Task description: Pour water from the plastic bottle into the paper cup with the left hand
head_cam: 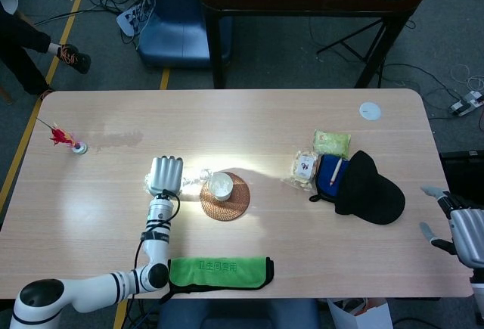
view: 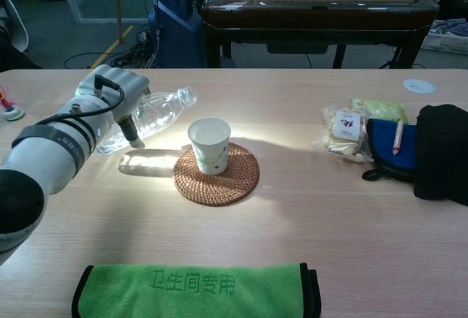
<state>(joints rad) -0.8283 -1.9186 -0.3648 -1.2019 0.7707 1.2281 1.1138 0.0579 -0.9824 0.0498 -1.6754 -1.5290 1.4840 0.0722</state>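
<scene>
- Left hand (view: 110, 95) gripped the plastic bottle (view: 150, 115), tilted, neck up toward 2 o'clock, mouth clear of the paper cup (view: 209, 145).
- Cup stood upright on the woven coaster (view: 216, 174), mid-table, bare wood around.
- Green towel (view: 196, 290) lay along the near table edge at 6 o'clock.
- Right hand (head_cam: 463, 229) hung off the right table edge, fingers apart, holding nothing.

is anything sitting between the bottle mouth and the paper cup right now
Nothing visible does. The left robot hand holds the plastic bottle tilted with its mouth up, left of the paper cup on its woven coaster; only bare table lies between them.
</scene>
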